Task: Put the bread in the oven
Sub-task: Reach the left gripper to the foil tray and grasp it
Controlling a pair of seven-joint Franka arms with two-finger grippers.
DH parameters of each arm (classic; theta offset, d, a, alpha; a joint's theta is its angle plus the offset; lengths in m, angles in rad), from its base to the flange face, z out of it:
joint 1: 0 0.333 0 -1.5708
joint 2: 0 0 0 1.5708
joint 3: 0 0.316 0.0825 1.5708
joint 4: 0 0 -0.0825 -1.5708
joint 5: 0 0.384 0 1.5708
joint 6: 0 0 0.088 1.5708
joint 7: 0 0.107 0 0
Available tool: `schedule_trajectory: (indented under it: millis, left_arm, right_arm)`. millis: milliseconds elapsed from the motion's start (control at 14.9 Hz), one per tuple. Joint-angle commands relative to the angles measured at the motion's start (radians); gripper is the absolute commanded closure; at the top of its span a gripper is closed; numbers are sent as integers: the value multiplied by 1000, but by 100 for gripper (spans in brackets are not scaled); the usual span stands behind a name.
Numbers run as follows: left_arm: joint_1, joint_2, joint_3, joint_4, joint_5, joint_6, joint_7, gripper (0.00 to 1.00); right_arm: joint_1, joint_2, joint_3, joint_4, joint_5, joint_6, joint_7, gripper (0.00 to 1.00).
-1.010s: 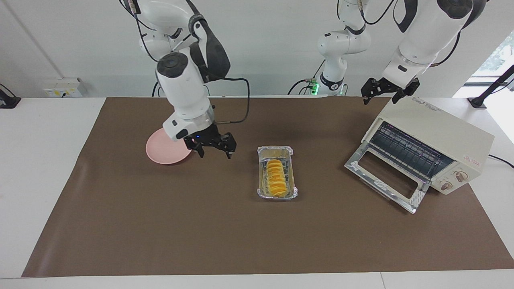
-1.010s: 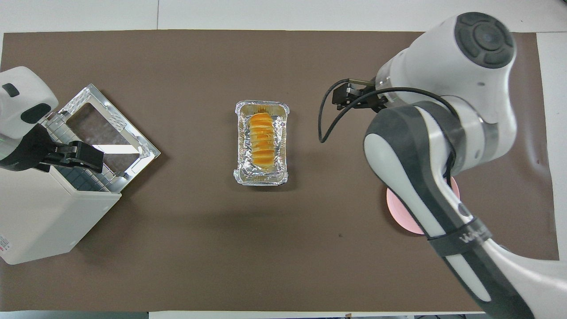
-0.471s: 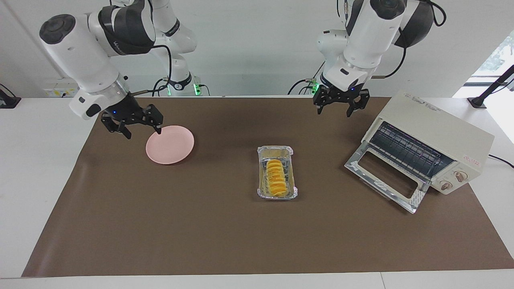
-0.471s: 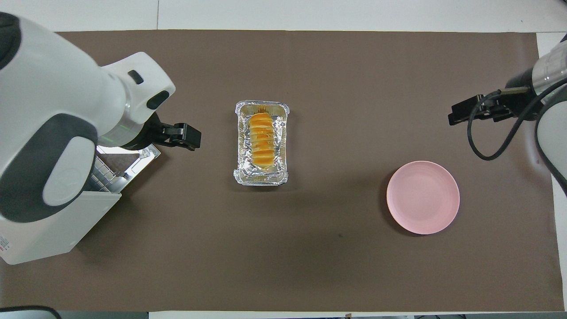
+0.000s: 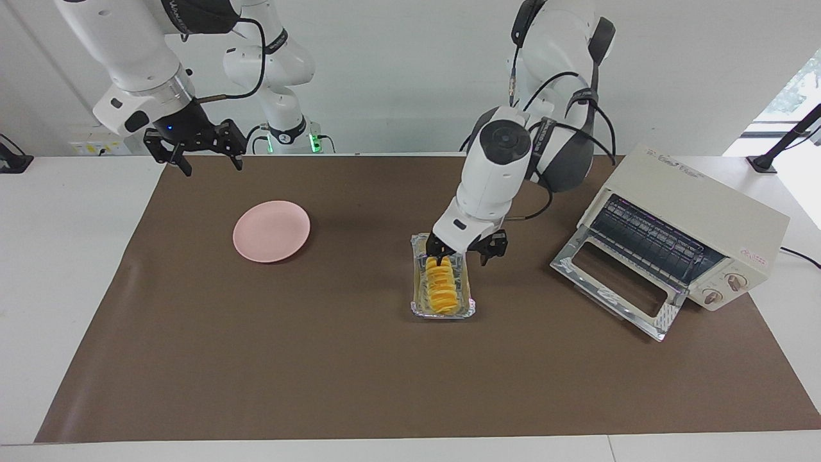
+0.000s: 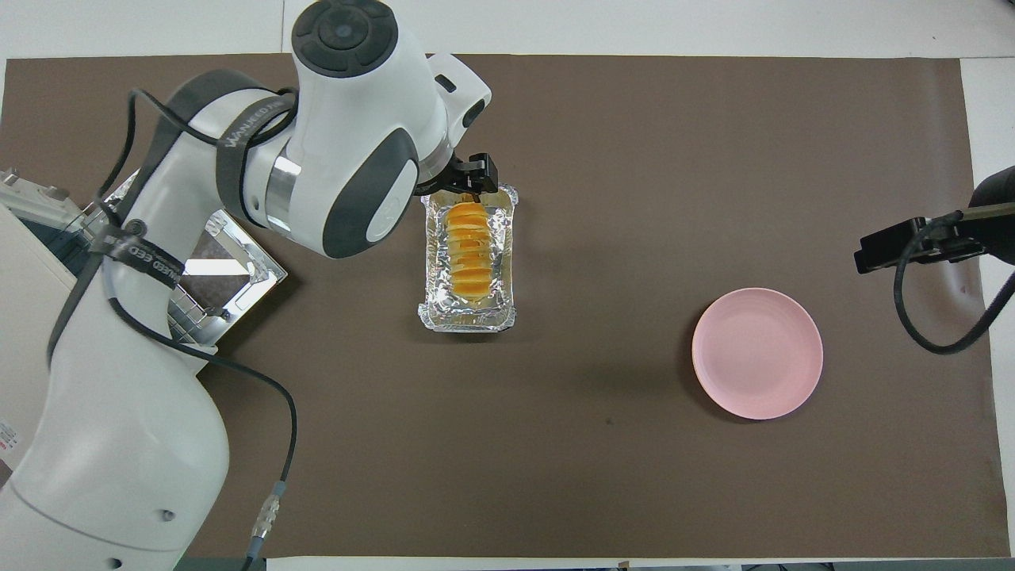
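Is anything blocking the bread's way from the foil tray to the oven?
Nothing visible. The bread lies in the foil tray; bare mat separates it from the oven, whose door is down. The open left gripper is over the bread.

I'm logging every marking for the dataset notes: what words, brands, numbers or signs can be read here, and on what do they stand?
"WANJEED": black band on the left arm, overhead view; a second band lower on it repeats the lettering, only partly legible.
Print on the oven top: too blurred to read.
Red mark at the oven's corner: too small to read.
Oven knob markings: unreadable.
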Motion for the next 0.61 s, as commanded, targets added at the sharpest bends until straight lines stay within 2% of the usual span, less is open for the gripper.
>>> schedule_trajectory:
  millis: [0, 202, 337, 404, 538]
  left_arm:
    - [-117, 53, 75, 43, 20, 35, -54, 0]
    - [-172, 45, 77, -79, 26, 89, -134, 0]
    - [-186, 15, 75, -173, 26, 96, -145, 0]
    - [-200, -8, 77, -231, 26, 108, -149, 2]
    - [-206, -35, 75, -300, 26, 164, -166, 17]
  right_arm:
    - [-20, -26, 7, -42, -23, -7, -21, 0]
    - [-21, -38, 4, -60, -51, -5, -21, 0]
    - [-24, -43, 4, -60, -57, -5, -23, 0]
    - [-26, -45, 4, -60, -57, -7, -21, 0]
    - [-26, -46, 4, -60, -59, -7, -23, 0]
